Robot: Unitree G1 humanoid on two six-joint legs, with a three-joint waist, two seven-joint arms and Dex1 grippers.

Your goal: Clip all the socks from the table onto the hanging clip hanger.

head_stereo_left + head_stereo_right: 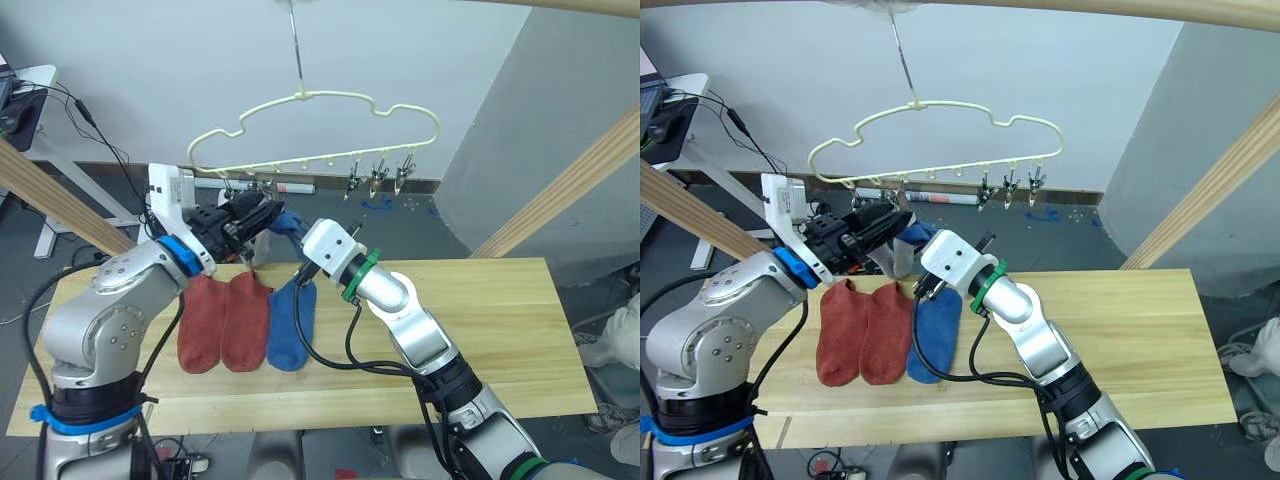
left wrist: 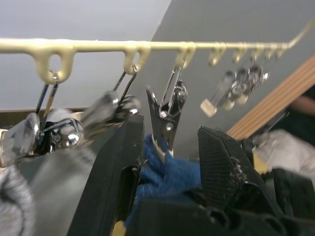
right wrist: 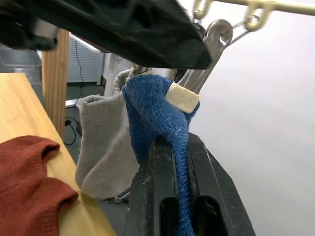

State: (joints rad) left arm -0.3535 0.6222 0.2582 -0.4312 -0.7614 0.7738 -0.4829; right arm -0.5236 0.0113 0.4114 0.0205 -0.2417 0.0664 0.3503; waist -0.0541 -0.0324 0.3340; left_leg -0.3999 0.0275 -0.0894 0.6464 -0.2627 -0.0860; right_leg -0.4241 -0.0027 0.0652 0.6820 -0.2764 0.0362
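Two rust-red soft fabric ankle socks (image 1: 222, 322) and one blue fabric ankle sock (image 1: 293, 325) on a pale yellowish plank desk (image 1: 480, 330) with visible grain. Another blue sock (image 3: 158, 115), beside a light grey sock (image 3: 101, 147). Pale yellow wavy wire hanger (image 1: 310, 120) with silvery metal clips (image 1: 380, 178). Black jaws.

Both arms: silver-grey metal shells with rounded joint housings. Left arm has a blue ring at the wrist, another blue band lower by the shoulder, and a white boxy module above the black two-finger left tool (image 1: 262, 217). Right arm has a white wrist block, green ring with black collar, loose black cables looping along the forearm, and a black-fingered right tool (image 3: 178, 183).
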